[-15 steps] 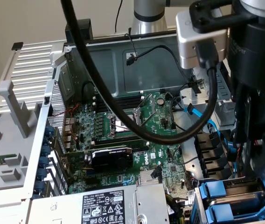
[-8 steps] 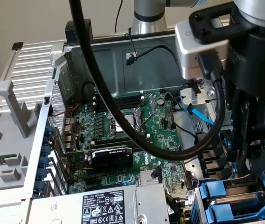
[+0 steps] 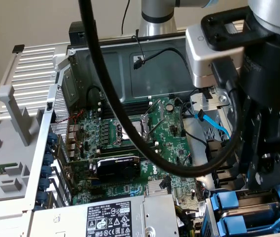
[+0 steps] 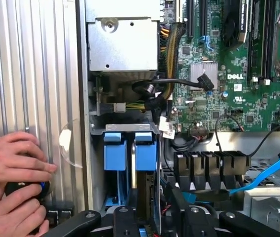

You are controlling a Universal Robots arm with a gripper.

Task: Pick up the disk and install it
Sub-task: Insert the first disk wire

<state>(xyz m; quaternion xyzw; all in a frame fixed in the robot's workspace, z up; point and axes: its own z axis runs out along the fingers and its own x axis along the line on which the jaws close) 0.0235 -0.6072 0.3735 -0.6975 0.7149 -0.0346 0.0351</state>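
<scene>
The pincer (image 3: 269,178) hangs low over the corner of an open computer case (image 3: 130,69), its black body dropped right down to the drive cage; in the wrist view the pincer (image 4: 159,224) shows as black linkages with dark parts between them, and whether it stands wide, stands narrow or grips anything I cannot tell. Just beneath it sits the disk (image 3: 256,208) — a flat grey slab in a bright blue carrier, lying in the cage with its blue front facing the power supply. From the wrist the disk (image 4: 146,150) is seen end-on as a blue block, and a second blue carrier (image 4: 115,150) stands just beside it, on the side nearer the case wall. In the exterior view that second blue carrier (image 3: 231,228) lies just below the first. Beside the cage, toward the exterior view's left, is the grey power-supply box (image 3: 108,219) with its black-and-white label; the wrist view shows the same box (image 4: 122,44) as a plain metal housing with bundled wires at its flank. Further in lies the green motherboard (image 3: 145,143), carrying a black graphics card (image 3: 118,165), and a light blue flat cable (image 3: 214,123) runs along the metal near the cage. A thick black hose (image 3: 110,98) loops across the board from the arm. Outside the case wall, against a ribbed grey panel (image 4: 31,64), a person's hands (image 4: 14,158) close around a small black object (image 4: 26,190).
</scene>
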